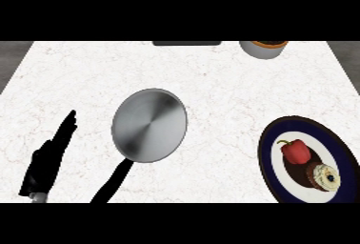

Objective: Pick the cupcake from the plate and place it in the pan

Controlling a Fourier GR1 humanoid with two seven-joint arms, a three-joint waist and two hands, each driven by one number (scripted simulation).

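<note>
A cupcake with a dark wrapper and pale frosting lies on its side on a white plate with a dark blue rim at the lower right. A red bell pepper rests on the same plate, just above the cupcake. A silver pan sits near the middle of the counter, its black handle running down to the lower edge. My left hand stands at the lower left, left of the pan, fingers straight and holding nothing. My right hand does not show.
A grey bowl with an orange inside stands at the back right. A dark flat object lies at the back edge. White marble counter stretches between the pan and the plate.
</note>
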